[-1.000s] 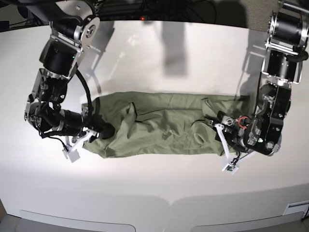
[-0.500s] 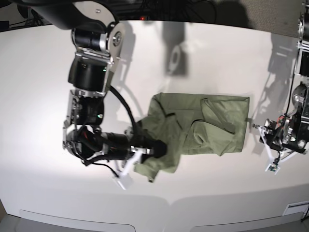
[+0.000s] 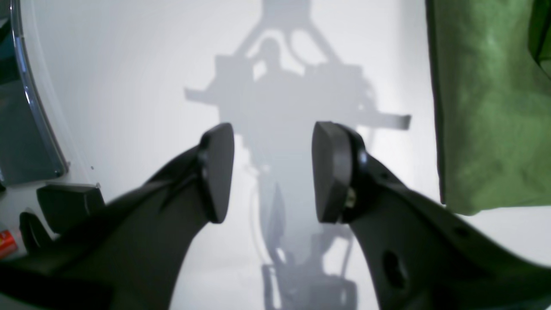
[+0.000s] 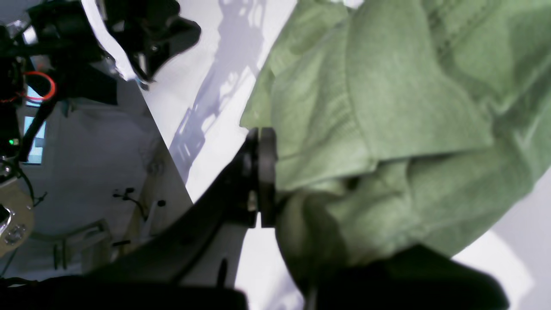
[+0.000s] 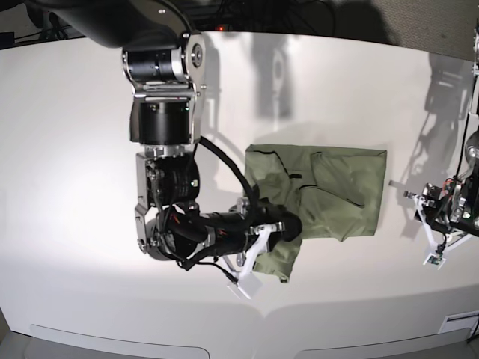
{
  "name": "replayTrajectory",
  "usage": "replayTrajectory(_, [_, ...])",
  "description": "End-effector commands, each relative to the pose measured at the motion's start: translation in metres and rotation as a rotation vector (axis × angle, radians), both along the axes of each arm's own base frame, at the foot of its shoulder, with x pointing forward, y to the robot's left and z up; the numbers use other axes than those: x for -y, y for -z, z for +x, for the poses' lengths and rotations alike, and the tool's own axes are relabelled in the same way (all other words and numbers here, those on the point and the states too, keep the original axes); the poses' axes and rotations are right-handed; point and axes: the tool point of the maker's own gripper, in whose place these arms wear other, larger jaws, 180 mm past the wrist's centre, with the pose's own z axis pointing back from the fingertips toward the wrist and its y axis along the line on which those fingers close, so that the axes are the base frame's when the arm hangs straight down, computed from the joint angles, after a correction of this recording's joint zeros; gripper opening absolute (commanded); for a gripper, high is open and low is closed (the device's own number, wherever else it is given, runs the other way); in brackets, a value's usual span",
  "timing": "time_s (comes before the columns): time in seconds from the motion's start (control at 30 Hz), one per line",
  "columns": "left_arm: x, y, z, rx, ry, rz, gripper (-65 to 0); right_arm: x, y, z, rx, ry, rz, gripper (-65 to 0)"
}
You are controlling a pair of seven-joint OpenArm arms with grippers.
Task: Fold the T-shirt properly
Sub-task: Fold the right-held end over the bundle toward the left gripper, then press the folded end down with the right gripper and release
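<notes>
The sage-green T-shirt (image 5: 337,183) lies right of the table's centre, doubled over into a rough rectangle. My right gripper (image 5: 288,224) reaches in from the left and is shut on a bunched fold at the shirt's lower left part. In the right wrist view the pads (image 4: 259,172) pinch the T-shirt (image 4: 387,107), whose cloth drapes over the lower finger. My left gripper (image 5: 420,208) hovers off the shirt's right edge. The left wrist view shows this gripper (image 3: 273,172) open and empty over bare table, with the T-shirt (image 3: 482,107) to its right.
The white table (image 5: 75,149) curves along its front edge. My right arm's big upper links (image 5: 161,97) stand over the table left of the shirt. Dark equipment and cables lie beyond the far edge.
My right gripper has carried the shirt's left end rightwards over the rest, halving its length. My left gripper has stayed open and drawn back to the right.
</notes>
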Motion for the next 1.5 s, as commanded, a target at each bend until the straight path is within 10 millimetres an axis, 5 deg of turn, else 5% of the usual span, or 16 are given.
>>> replayTrajectory(0.0, [-0.006, -0.019, 0.012, 0.052, -0.004, 0.013, -35.6, -0.008, -0.025, 0.012, 0.067, -0.007, 0.04, -65.0])
replayTrajectory(0.37, [-0.006, -0.019, 0.012, 0.051, -0.004, 0.013, -35.5, -0.04, -0.038, -0.004, 0.103, -0.115, 0.083, -65.0])
replayTrajectory(1.47, [-0.006, -0.019, 0.012, 0.052, -0.004, 0.013, -35.6, -0.045, -0.062, 0.017, 0.187, -0.011, 0.202, -65.0])
